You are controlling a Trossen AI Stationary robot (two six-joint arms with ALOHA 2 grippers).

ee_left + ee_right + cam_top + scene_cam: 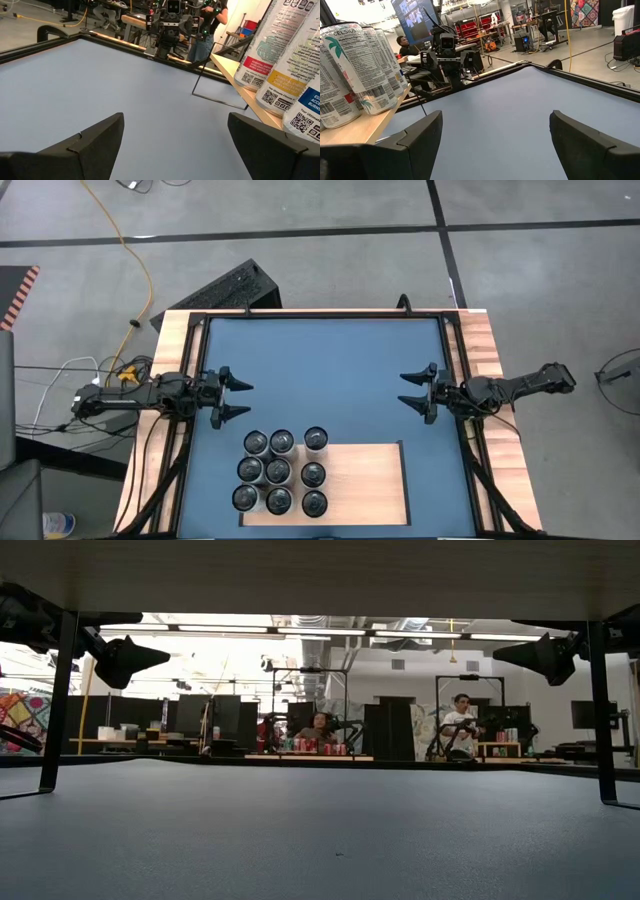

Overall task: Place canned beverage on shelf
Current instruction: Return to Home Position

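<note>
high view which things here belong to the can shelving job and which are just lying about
Job: shelf; nine cans standing on its left part; left gripper and right gripper, both open, empty, above the table.
Lying about: yellow cable on the floor; dark flat object behind the table; white cables left of it.

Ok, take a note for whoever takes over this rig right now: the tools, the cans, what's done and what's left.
The left tool is open and empty, above the left side of the blue surface.
The right tool is open and empty, above the right side, facing the left one.
Nine cans stand upright on the shelf, in three rows of three on its left part; its right part is bare.
Done: no can shows off the shelf in the high view.
Left: placing looks finished; probably only the arms need parking.
</note>
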